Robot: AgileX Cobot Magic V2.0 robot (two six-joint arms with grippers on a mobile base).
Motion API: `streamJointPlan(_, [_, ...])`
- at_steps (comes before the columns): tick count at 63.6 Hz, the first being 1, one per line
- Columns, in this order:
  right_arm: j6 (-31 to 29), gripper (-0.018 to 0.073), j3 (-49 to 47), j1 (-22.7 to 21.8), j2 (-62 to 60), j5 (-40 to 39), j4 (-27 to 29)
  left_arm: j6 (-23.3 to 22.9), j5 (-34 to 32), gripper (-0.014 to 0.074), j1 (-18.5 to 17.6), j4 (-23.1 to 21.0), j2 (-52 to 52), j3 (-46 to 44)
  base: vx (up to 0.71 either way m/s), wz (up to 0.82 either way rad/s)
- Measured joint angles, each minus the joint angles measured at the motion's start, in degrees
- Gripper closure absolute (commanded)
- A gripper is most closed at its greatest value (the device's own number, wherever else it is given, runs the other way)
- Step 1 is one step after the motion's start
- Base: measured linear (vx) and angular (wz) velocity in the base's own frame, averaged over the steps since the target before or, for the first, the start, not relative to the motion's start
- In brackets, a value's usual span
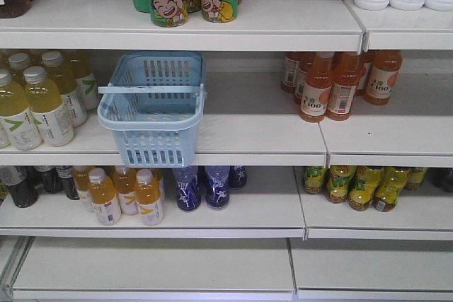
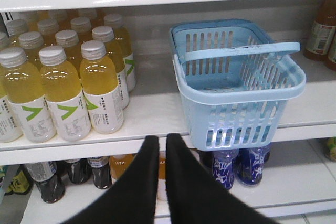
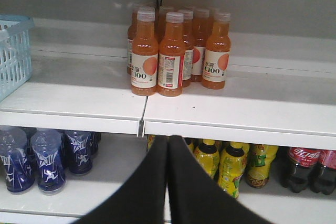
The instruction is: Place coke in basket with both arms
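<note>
Orange "C100" bottles (image 3: 171, 56), blue basket (image 1: 156, 143)

Blue basket (image 2: 236, 109) beside yellow bottles (image 2: 100, 87)

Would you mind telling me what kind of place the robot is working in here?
Most likely a shop's drinks aisle: white shelves hold grouped yellow bottles and orange bottles, plus a blue shopping basket.

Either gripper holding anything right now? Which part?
Nothing is held. The left gripper is slightly open and the right gripper is shut, both with nothing between the fingers. The basket stands free on the shelf.
</note>
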Motion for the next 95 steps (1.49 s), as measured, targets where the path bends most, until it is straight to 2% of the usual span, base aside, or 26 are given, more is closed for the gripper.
streamJointPlan(16, [0.0,0.0569,0.0,0.0,0.0,0.0,0.0,0.0,-1.7,0.0367,0.0,0.0,0.0,0.0,0.00,0.00])
streamJointPlan(33, [0.0,0.0569,0.0,0.0,0.0,0.0,0.0,0.0,-2.0,0.0124,0.0,0.0,0.0,0.0,0.00,0.00])
streamJointPlan(42, [0.0,0.0569,0.0,0.0,0.0,0.0,0.0,0.0,-2.2,0.0030,0.0,0.0,0.0,0.0,0.00,0.00])
streamJointPlan(56, [0.0,0.0569,0.0,0.0,0.0,0.0,0.0,-0.1,-2.2,0.0021,0.0,0.0,0.0,0.0,0.00,0.00])
streamJointPlan(59, [0.0,0.0569,0.0,0.0,0.0,0.0,0.0,-1.0,-2.2,0.0021,0.0,-1.1,0.0,0.0,0.00,0.00])
streamJointPlan(66, [0.0,0.0569,0.0,0.0,0.0,0.0,0.0,-9.2,-2.5,0.0021,0.0,-8.7,0.0,0.0,0.00,0.00])
streamJointPlan(72, [0.0,0.0569,0.0,0.0,0.0,0.0,0.0,-19.4,-3.5,0.0021,0.0,-20.1,0.0,0.0,0.00,0.00])
streamJointPlan(77, [0.0,0.0569,0.0,0.0,0.0,0.0,0.0,-25.5,-4.7,0.0021,0.0,-27.7,0.6,0.0,0.00,0.00])
streamJointPlan(81, [0.0,0.0569,0.0,0.0,0.0,0.0,0.0,-27.6,-5.8,0.0021,0.0,-33.2,1.7,0.0,0.00,0.00])
streamJointPlan(90, [0.0,0.0569,0.0,0.0,0.0,0.0,0.0,-28.6,-6.9,0.0021,-0.6,-45.0,5.3,0.0,0.00,0.00])
streamJointPlan(95, [0.0,0.0569,0.0,0.0,0.0,0.0,0.0,-28.7,-7.1,0.0021,-1.6,-49.3,8.1,-0.4,0.00,0.00])
